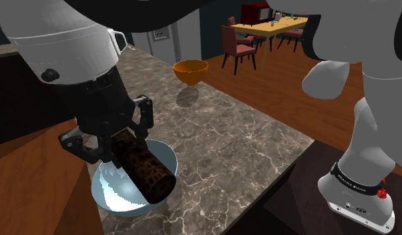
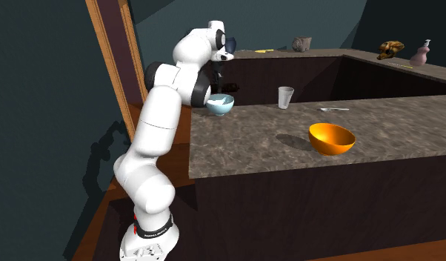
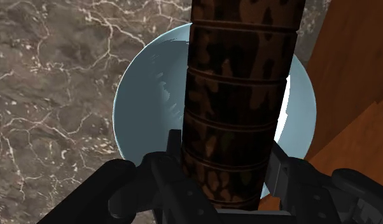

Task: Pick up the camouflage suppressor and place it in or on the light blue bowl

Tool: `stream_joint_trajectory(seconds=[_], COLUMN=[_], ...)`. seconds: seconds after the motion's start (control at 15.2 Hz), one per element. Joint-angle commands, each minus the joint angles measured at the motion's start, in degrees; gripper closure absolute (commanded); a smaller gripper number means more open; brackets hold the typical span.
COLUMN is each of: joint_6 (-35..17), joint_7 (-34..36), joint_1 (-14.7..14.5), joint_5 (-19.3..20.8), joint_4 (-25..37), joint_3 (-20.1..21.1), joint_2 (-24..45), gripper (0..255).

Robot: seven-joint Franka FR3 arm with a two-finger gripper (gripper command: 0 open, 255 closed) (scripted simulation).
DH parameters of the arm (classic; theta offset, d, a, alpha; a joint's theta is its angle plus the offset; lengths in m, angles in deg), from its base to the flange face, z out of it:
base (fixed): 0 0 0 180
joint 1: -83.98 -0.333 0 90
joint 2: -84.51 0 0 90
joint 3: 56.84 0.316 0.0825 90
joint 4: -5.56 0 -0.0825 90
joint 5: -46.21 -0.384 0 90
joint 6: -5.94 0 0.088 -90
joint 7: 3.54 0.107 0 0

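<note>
And there it was: the black pincer (image 1: 123, 150) was clamped on the suppressor (image 1: 147, 170), a dark brown cylinder with a mottled camouflage pattern and ridged rings around it. In the wrist view a black finger (image 3: 174, 159) pressed against each side of the cylinder, and nothing else lay between them. The suppressor hung slanted in the shoulder view, its free end dipping toward that view's lower right, right over the light blue bowl (image 1: 171, 157). From the hand's own camera the cylinder ran straight across the middle of the bowl, pale blue showing on both sides of it. Whether its tip touched the bowl, I couldn't tell. The bowl stood upright on the brown marbled bench (image 1: 246, 140), close to the edge, with wooden floor just past it. Over in the second exterior view the white arm (image 2: 158, 126) rose from the floor beside the bench and bent over that same corner. An orange bowl (image 1: 191, 71) sat well apart from the blue one, farther along the bench, and a pale cup (image 2: 286, 97) stood between the two at the back edge. Far behind, a wooden dining table (image 1: 270, 27) had red chairs (image 1: 238, 45) around it.
</note>
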Motion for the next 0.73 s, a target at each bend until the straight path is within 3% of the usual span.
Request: stream_joint_trajectory(seconds=[0.0,0.4,0.66], joint_6=[-1.8,-7.0,-7.0], joint_7=[0.1,0.4,0.4], joint_1=[0.6,2.3,2.3], joint_5=[-0.2,-0.8,-0.8], joint_4=[-2.1,-8.7,-8.7], joint_3=[0.0,0.2,0.2], joint_2=[-0.4,-1.7,-1.7], gripper=[255,255,255])
